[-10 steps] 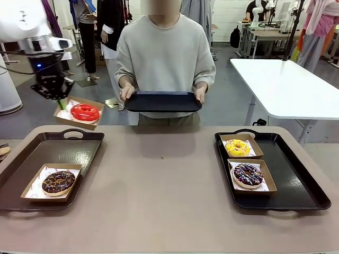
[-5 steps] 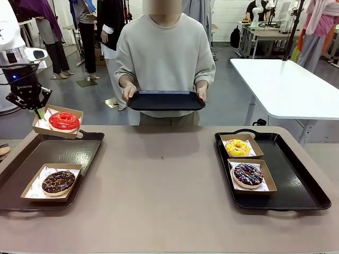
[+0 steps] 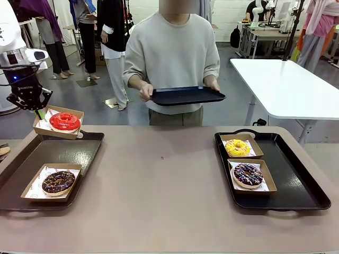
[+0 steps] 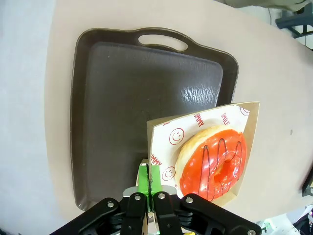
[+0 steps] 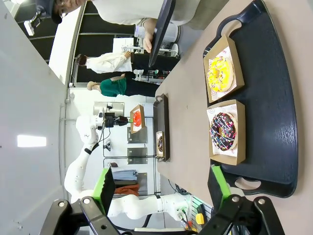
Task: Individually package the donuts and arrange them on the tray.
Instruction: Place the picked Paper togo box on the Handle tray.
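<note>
A red-iced donut [image 3: 64, 121] lies in a brown paper box [image 3: 48, 129] that hangs above the far end of the left tray [image 3: 53, 153]. My left gripper [image 3: 36, 108] is shut on the box's left rim; in the left wrist view its green pads [image 4: 143, 175] pinch the box's edge [image 4: 161, 142] beside the red donut [image 4: 215, 164]. A boxed chocolate donut with nut bits [image 3: 58, 181] sits on the left tray. The right tray [image 3: 296, 185] holds a boxed yellow donut [image 3: 238, 147] and a dark sprinkled donut [image 3: 248, 174]. My right gripper [image 5: 161, 188] hangs open, off to the side of that tray.
A person stands at the far side holding a third black tray [image 3: 188, 96] tilted at waist height. The tan table [image 3: 159, 185] lies bare between the two trays. A white table [image 3: 286, 84] stands at the back right.
My left gripper carried the boxed red donut leftward, then held nearly still. The person swung the black tray toward picture right and tilted it.
</note>
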Robot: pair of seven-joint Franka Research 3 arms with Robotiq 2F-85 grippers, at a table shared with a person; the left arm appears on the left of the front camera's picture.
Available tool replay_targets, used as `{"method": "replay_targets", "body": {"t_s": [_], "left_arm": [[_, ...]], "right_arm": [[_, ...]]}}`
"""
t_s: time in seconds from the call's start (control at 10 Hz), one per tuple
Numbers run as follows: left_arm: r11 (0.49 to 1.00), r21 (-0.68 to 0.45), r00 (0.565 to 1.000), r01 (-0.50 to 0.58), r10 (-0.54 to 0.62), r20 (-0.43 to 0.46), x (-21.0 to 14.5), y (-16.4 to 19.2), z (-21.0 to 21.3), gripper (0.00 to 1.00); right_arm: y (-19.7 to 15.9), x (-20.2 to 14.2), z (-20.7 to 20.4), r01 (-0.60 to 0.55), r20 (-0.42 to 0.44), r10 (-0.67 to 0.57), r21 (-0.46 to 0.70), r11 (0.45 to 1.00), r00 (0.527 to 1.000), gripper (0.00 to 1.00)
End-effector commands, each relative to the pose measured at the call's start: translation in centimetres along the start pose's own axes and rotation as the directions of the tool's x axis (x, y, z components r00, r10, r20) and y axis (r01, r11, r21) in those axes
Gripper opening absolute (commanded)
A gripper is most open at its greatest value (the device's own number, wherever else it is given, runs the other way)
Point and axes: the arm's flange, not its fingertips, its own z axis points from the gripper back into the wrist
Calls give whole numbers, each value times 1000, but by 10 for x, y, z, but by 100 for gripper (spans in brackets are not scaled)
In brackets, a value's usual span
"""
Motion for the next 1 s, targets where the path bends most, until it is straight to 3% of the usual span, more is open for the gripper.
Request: {"method": "replay_targets", "body": {"t_s": [0.0, 0.4, 0.9], "left_arm": [[1000, 0, 1000, 0, 0, 0, 0, 0, 0, 1], [997, -33, 997, 75, -75, -26, 40, -8, -29, 1], [988, -49, 989, 148, -148, -2, 45, -6, -57, 1]], "right_arm": [[0, -3, -2, -4, 16, 4, -2, 1000, 1000, 100], [0, -3, -2, -4, 16, 4, -2, 1000, 1000, 100], [0, -3, -2, -4, 16, 4, -2, 1000, 1000, 100]]}}
